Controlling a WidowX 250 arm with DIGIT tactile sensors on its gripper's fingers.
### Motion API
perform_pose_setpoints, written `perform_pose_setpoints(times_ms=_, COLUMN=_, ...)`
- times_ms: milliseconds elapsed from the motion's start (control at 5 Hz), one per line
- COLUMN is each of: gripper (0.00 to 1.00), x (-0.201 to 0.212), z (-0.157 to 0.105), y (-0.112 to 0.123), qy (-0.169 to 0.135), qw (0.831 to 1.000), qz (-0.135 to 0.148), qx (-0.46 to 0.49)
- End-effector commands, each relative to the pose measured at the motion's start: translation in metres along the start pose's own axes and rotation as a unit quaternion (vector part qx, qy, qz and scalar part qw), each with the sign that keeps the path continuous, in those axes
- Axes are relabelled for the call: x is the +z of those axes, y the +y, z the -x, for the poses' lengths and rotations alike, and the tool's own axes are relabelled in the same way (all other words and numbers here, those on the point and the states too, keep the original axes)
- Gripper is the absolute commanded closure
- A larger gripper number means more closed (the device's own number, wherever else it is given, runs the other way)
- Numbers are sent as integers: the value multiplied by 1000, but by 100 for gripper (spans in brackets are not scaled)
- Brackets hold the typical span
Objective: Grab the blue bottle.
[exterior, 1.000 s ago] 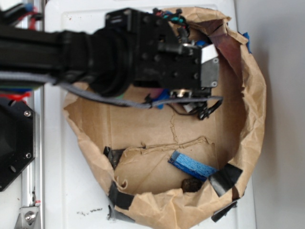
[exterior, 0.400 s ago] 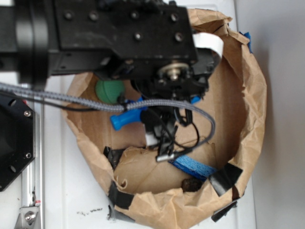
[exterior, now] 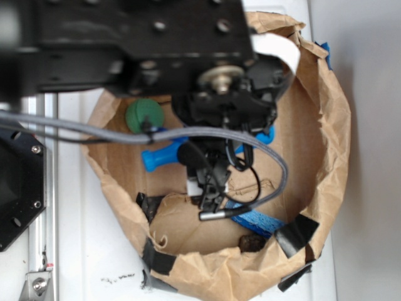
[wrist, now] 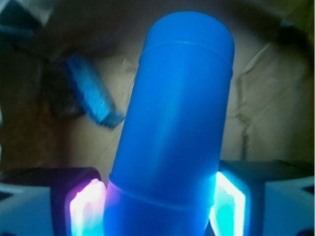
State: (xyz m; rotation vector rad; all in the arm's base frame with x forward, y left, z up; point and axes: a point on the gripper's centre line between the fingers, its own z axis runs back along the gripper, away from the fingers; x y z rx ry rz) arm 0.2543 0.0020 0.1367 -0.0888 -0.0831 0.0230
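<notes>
The blue bottle (exterior: 161, 157) lies roughly level in my gripper (exterior: 219, 143), over the floor of the brown paper basin. Its narrow neck sticks out to the left and its base end (exterior: 267, 134) shows at the right; the arm hides the middle. In the wrist view the bottle's smooth blue body (wrist: 177, 118) fills the centre. My gripper (wrist: 157, 206) is shut on it, with the glowing pads (wrist: 86, 209) pressed against both of its sides.
A green ball (exterior: 144, 115) sits just above the bottle's neck. A flat rough blue piece (exterior: 258, 220) and a dark brown lump (exterior: 250, 242) lie near the front of the basin. The crumpled paper wall (exterior: 335, 132), patched with black tape (exterior: 294, 233), rings everything.
The arm has come up towards the camera with the bottle in its jaws. The bottle's neck and the green ball, hidden a second ago, now show.
</notes>
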Motion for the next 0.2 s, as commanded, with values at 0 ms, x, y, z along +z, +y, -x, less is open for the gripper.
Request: perform_pose_setpoints(times_ms=0, gripper=100, x=19, z=-5, y=-1, qy=-38, qw=999, qz=-9, qx=-9)
